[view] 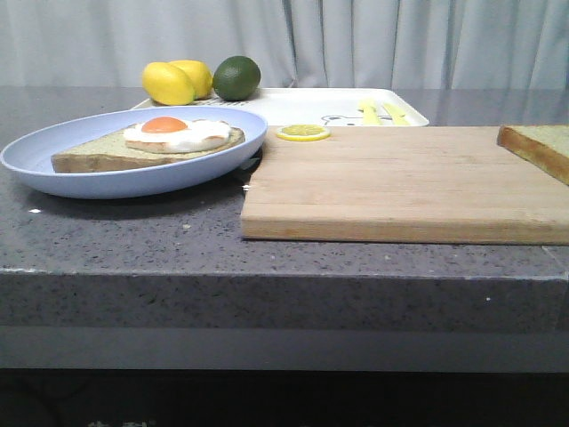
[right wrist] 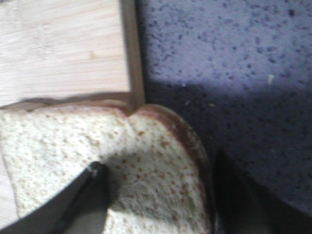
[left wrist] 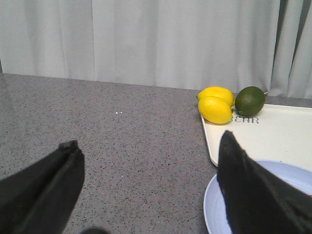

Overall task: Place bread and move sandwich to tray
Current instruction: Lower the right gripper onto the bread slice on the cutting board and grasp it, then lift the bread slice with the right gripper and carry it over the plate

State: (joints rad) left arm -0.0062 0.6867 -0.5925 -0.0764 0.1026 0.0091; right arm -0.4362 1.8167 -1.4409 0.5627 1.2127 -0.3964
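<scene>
Dark speckled counter (view: 133,240) fills the front view; no arm shows in that view. Wooden cutting board (view: 400,182) lies on it right of centre, its right end cut off by the frame.

Tray (view: 329,105) sits behind the board and the plate, mostly hidden; only the far strip shows, with two yellow pieces (view: 382,112) on it that are too small to identify. Two lemons (view: 176,82) and an avocado (view: 236,77) sit at its left corner; whether they rest on the tray or the counter is unclear.

Blue plate (view: 53,165) is left of the board, edge just beside it, carrying the sandwich (view: 147,147): one slice with a fried egg on top. Lemon slice (view: 302,132) lies at the board's far edge.

Bread (view: 538,147) is on the board's far right corner, cropped in the front view. In the right wrist view it overhangs the board's corner onto the counter side.

Right gripper (right wrist: 161,195): fingers spread, one over the bread face, one past the crust, straddling the slice. Contact is blurred, cannot tell.

Left gripper (left wrist: 151,185): fingers wide apart, holding nothing, over the counter at the plate's rim.
</scene>
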